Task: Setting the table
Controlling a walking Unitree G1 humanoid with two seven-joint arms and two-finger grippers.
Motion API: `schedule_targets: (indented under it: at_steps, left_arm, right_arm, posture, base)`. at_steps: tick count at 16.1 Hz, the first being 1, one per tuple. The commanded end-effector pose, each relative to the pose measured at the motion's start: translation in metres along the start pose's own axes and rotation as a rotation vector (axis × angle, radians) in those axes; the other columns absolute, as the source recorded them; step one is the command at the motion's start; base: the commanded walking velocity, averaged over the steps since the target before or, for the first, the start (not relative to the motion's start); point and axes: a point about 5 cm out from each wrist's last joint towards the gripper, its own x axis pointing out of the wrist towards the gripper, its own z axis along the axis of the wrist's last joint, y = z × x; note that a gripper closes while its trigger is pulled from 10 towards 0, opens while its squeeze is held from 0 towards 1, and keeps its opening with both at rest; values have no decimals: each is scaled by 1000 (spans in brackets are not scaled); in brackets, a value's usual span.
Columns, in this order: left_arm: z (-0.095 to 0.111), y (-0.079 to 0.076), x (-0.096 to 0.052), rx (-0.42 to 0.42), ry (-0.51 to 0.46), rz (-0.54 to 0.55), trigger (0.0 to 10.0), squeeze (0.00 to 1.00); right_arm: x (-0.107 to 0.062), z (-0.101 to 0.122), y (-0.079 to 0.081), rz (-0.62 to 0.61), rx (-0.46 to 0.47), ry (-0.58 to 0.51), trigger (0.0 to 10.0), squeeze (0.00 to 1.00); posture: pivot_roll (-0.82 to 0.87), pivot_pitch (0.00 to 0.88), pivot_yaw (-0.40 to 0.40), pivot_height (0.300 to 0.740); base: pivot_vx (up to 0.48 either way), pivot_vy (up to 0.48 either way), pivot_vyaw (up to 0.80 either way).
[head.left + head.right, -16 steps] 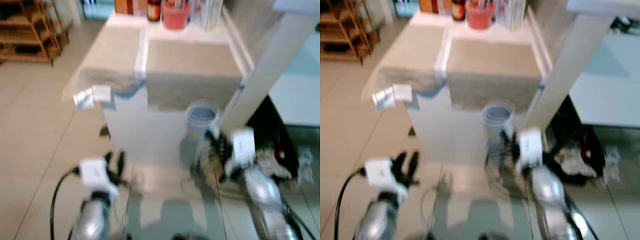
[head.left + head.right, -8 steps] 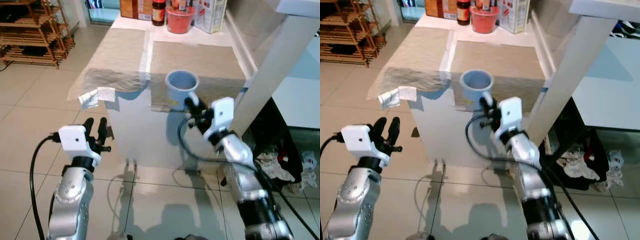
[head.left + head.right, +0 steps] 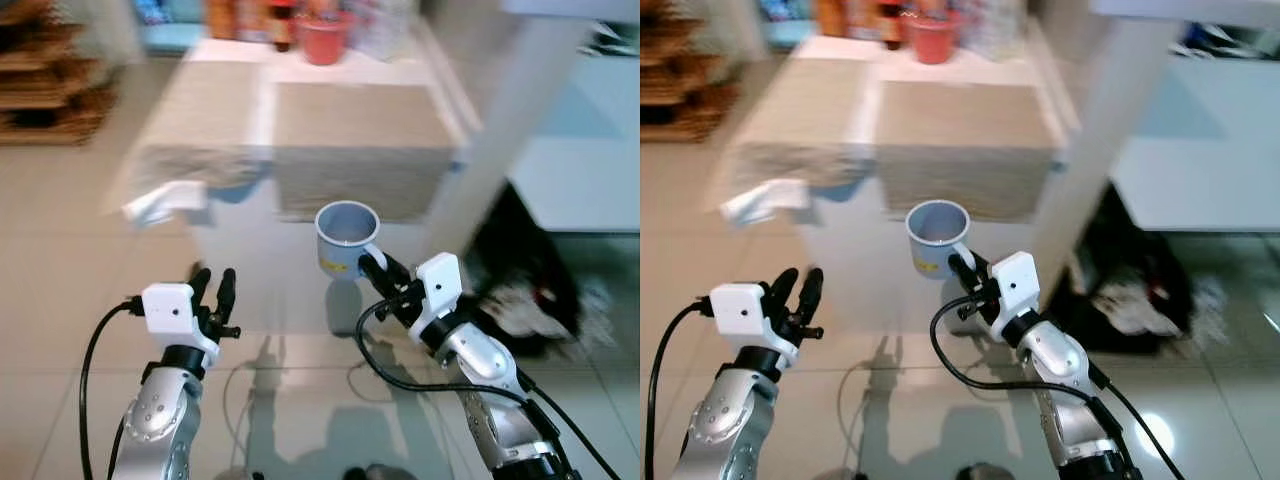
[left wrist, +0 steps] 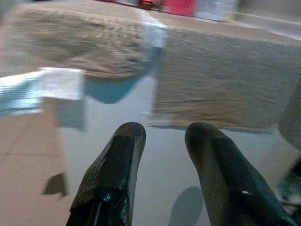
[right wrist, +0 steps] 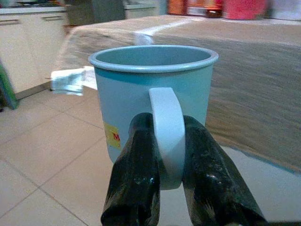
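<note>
R gripper [image 3: 368, 268] clamped on handle of blue mug [image 3: 343, 238], mug upright, held off floor. Table [image 3: 352, 120] at 12 o'clock, short of reach. L gripper [image 3: 213, 292] fingers apart, empty, farther at 8.

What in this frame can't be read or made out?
- Eye views: items at the back of the table, including a red pot, are motion-blurred.
- Right wrist view: the light blue mug has a yellow label partly hidden round the mug's side.
- Right eye view: dark clutter under the counter is blurred.
</note>
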Motion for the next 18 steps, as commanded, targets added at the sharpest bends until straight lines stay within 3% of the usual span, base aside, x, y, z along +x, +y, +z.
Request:
schedule_targets:
  at_steps: [1,9,18]
  left_arm:
    - [1,-4,3,10,-5,-29,10000,0]
    - [7,-10,6,10,-23,-68,10000,0]
    - [2,-18,6,-1,-10,-95,10000,0]
  right_arm:
    - [7,9,2,25,6,-38,10000,0]
    - [13,12,5,58,-4,-44,10000,0]
    - [10,1,-7,-22,-36,5,10000,0]
  posture:
    - [-92,48,0,740]
    - [-83,56,1,740]
    - [-97,28,-10,740]
  base:
    - [0,-458,0]
    - [0,-459,0]
    - [0,-458,0]
